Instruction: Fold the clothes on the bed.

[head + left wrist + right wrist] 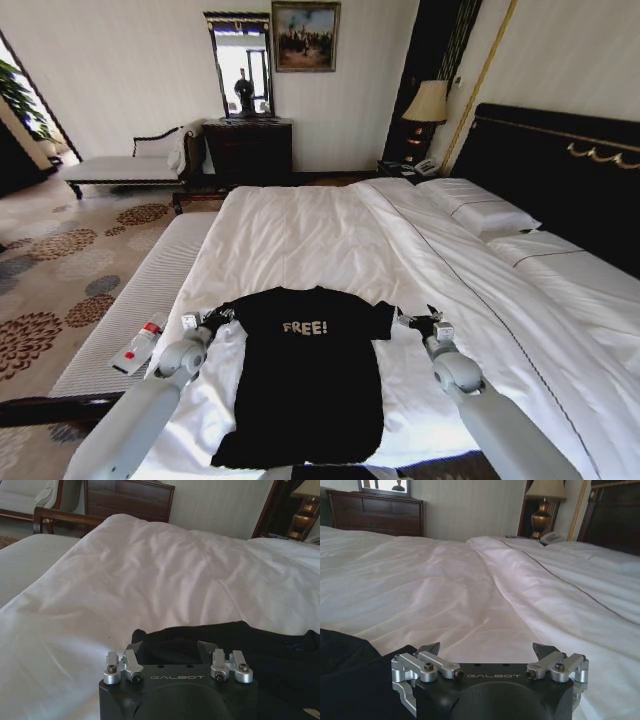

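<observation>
The clothes, one black T-shirt [310, 385] with white "FREE!" lettering, lie flat and spread out on the near edge of the bed [300, 235]. My left gripper [214, 320] is at the shirt's left sleeve. In the left wrist view that gripper [172, 647] is open, with black sleeve fabric [280, 650] lying between and beyond its fingers. My right gripper [416, 321] is at the right sleeve. It is open too [486, 649], one fingertip [431, 648] at the edge of the black cloth [345, 662] and white duvet between the fingers.
A pale upholstered bench [130, 300] runs along the bed's left side, with a small bottle [140, 345] on it. Pillows [480, 205] and a dark headboard [560, 160] are at the right. A dresser [248, 148], a lamp [428, 105] and a chaise [125, 165] stand by the far wall.
</observation>
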You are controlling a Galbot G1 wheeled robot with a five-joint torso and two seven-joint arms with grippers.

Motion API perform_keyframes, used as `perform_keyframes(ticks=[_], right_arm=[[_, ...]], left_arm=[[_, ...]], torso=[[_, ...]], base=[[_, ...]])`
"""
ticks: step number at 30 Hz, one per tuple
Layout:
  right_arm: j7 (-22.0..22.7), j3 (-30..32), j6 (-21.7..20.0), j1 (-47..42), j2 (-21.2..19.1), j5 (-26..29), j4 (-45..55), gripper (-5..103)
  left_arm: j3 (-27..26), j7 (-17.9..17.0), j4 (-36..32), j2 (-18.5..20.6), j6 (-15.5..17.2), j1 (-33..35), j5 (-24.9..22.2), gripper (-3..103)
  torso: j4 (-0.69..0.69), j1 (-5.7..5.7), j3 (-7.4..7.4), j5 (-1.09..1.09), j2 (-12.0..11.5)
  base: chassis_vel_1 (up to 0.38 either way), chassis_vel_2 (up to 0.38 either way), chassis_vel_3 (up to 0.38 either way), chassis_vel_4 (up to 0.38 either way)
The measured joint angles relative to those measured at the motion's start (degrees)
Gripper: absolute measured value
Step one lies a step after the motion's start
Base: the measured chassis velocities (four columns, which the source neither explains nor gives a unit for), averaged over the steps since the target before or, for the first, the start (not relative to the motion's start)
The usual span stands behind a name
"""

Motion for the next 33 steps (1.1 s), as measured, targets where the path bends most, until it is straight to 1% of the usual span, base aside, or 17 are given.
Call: perform_keyframes(ticks=[1, 2, 3, 5, 6, 8, 9, 10, 13, 15, 16, 18, 21, 24, 30, 32, 33], right_arm=[[-0.40, 0.12, -0.66, 0.98, 0.07, 2.90, -1.00, 100], [-0.98, 0.51, -2.41, 2.74, 0.32, 9.23, -2.82, 100], [-0.98, 0.51, -2.41, 2.74, 0.32, 9.23, -2.82, 100], [-1.93, 0.83, -5.14, 5.98, 1.02, 18.05, -6.26, 100], [-2.07, 0.86, -5.45, 6.44, 1.11, 19.00, -6.74, 100], [-3.47, 1.10, -6.85, 10.12, 2.19, 24.72, -11.38, 100], [-3.47, 1.10, -6.85, 10.12, 2.19, 24.72, -11.38, 100], [-3.98, 1.26, -6.93, 11.02, 2.50, 25.65, -12.93, 100], [-6.46, 2.01, -7.61, 12.46, 3.07, 29.36, -16.29, 100], [-6.74, 2.09, -7.80, 12.42, 3.09, 29.82, -16.33, 100], [-7.78, 2.35, -8.29, 11.80, 3.25, 30.68, -16.11, 100], [-8.64, 2.43, -8.55, 10.88, 3.69, 30.70, -15.71, 100], [-9.47, 2.60, -8.81, 10.09, 4.60, 30.77, -15.52, 100], [-10.63, 2.56, -9.00, 9.68, 5.49, 30.80, -15.58, 100], [-11.03, 2.54, -9.13, 9.95, 6.62, 31.53, -16.10, 101], [-11.16, 2.57, -9.42, 9.90, 6.89, 32.04, -15.81, 93], [-11.16, 2.57, -9.42, 9.90, 6.89, 32.04, -15.81, 93]], left_arm=[[-1.06, -0.12, -1.60, -0.71, -0.04, 2.17, 0.48, 68], [-2.39, -0.11, -4.01, -1.74, -0.24, 5.64, 1.55, 73], [-2.39, -0.11, -4.01, -1.74, -0.24, 5.64, 1.55, 73], [-4.24, 0.22, -7.21, -3.11, -0.62, 11.07, 3.37, 84], [-4.57, 0.33, -7.79, -3.37, -0.71, 12.05, 3.69, 84], [-6.19, 0.62, -11.00, -5.03, -1.08, 17.33, 5.11, 94], [-6.19, 0.62, -11.00, -5.03, -1.08, 17.33, 5.11, 94], [-6.59, 0.66, -11.97, -5.62, -1.14, 18.79, 5.55, 98], [-7.78, 0.82, -15.36, -7.89, -1.32, 23.57, 6.68, 99], [-7.89, 0.83, -15.77, -8.18, -1.33, 24.12, 6.72, 100], [-8.41, 0.91, -17.26, -9.42, -1.37, 26.30, 6.95, 100], [-8.83, 1.02, -18.38, -10.68, -1.45, 28.34, 7.25, 100], [-9.01, 1.04, -19.22, -12.04, -1.49, 30.28, 7.52, 100], [-8.93, 0.98, -20.06, -12.89, -1.51, 31.97, 8.51, 100], [-9.37, 0.91, -21.06, -13.11, -1.54, 33.45, 9.06, 100], [-9.80, 0.89, -21.41, -13.07, -1.54, 33.93, 9.07, 100], [-9.80, 0.89, -21.41, -13.07, -1.54, 33.93, 9.07, 100]], torso=[[0.03, 0.00, 0.00, -0.01, 0.00], [0.02, 0.01, 0.00, -0.02, 0.00], [0.02, 0.01, 0.00, -0.02, 0.00], [0.00, 0.00, 0.00, -0.02, 0.00], [0.01, 0.00, 0.00, -0.02, 0.00], [0.04, 0.00, 0.00, -0.01, 0.00], [0.04, 0.00, 0.00, -0.01, 0.00], [0.03, 0.00, 0.00, -0.01, 0.00], [0.00, 0.01, 0.00, -0.01, 0.00], [0.00, 0.01, 0.01, -0.01, -0.01], [0.01, 0.00, 0.00, -0.02, 0.00], [-0.01, 0.00, 0.00, -0.01, 0.00], [-0.01, -0.01, -0.01, -0.02, 0.00], [0.00, 0.00, 0.00, -0.03, 0.00], [0.00, 0.00, 0.00, -0.02, 0.00], [0.00, 0.00, 0.00, -0.03, 0.00], [0.00, 0.00, 0.00, -0.03, 0.00]], base=[[0.000, 0.000, 0.000, 0.000], [0.000, 0.000, 0.000, 0.000], [0.000, 0.000, 0.000, 0.000], [0.000, 0.000, 0.000, 0.000], [0.000, 0.000, 0.000, 0.000], [0.000, 0.000, 0.000, 0.000], [0.000, 0.000, 0.000, 0.000], [0.000, 0.000, 0.000, 0.000], [0.000, 0.000, 0.000, 0.000], [0.000, 0.000, 0.000, 0.000], [0.000, 0.000, 0.000, 0.000], [0.000, 0.000, 0.000, 0.000], [0.000, 0.000, 0.000, 0.000], [0.000, 0.000, 0.000, 0.000], [0.000, 0.000, 0.000, 0.000], [0.000, 0.000, 0.000, 0.000], [0.000, 0.000, 0.000, 0.000]])
